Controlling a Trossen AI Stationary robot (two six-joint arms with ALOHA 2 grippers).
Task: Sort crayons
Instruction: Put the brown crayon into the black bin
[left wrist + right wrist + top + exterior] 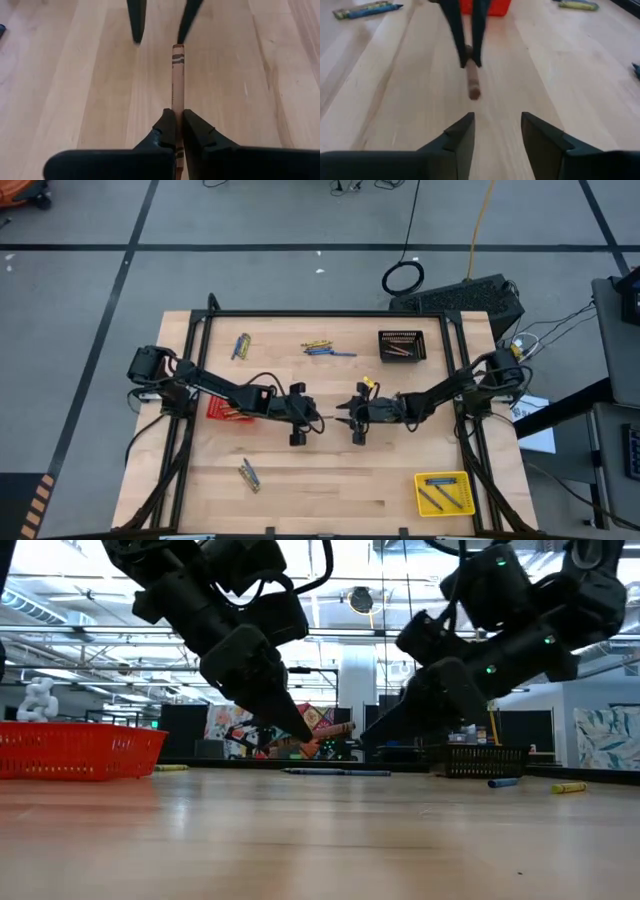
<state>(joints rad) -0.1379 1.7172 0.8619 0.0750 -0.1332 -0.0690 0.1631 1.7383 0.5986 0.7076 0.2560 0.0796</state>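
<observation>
Brown crayon (pixel 177 85) pinched in the left claw (pixel 318 418), its long axis aimed at the right claw (pixel 343 417).
Held above mid-counter (pixel 330 480); the right claw's jaws stand spread, just off its tip. The red basket (pixel 222 411) lies nearest, behind the left arm; black (pixel 402 345) and yellow (pixel 444 493) baskets lie well apart. Nothing blocks the way.

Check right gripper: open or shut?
Open. The right gripper shows a clear gap, empty; the left gripper holds the brown crayon.
</observation>
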